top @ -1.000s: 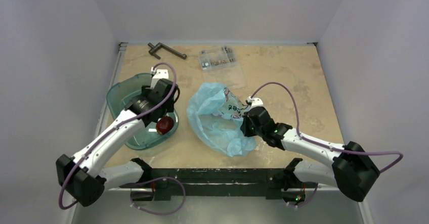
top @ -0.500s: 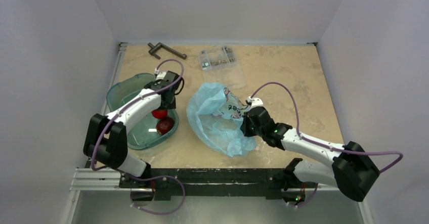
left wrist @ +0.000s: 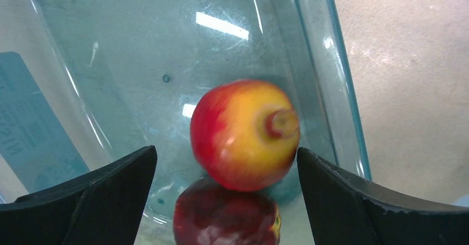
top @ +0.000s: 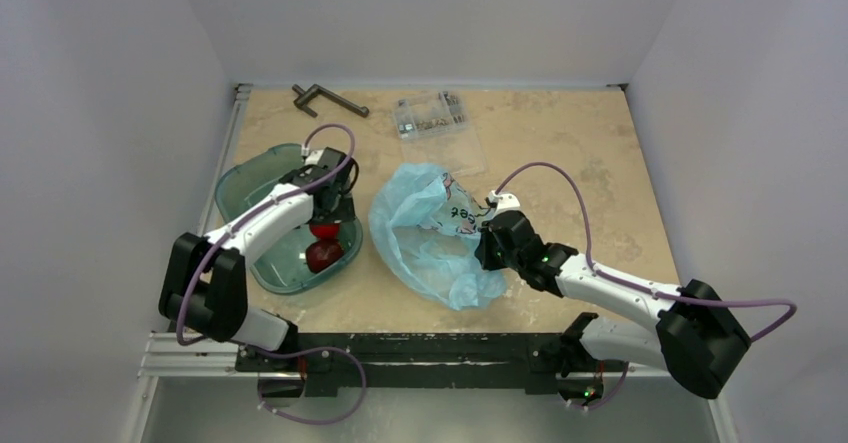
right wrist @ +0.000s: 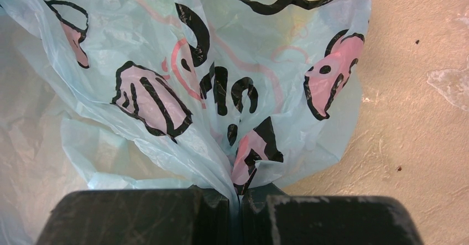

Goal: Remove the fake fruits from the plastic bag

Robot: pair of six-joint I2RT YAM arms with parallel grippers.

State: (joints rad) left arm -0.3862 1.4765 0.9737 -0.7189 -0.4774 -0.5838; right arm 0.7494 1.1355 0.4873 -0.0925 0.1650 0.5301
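Dark apple (left wrist: pixel 224 223) cut off below, plastic bag (right wrist: pixel 210 90) contents unclear

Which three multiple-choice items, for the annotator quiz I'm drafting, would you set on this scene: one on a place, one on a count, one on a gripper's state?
1. Where are the red-and-yellow apple and the dark red apple?
A in the teal tub
B on the bare tabletop
C in the clear parts box

2. How many fruits show in the tub?
A one
B two
C four

3. How does the right gripper stand?
A wide open
B shut on the plastic bag
C shut on an apple

Key:
1 A, the left wrist view shows both apples against the tub's teal floor.
2 B, only those two apples are seen there.
3 B, the right wrist view shows bag film pinched between closed fingers.
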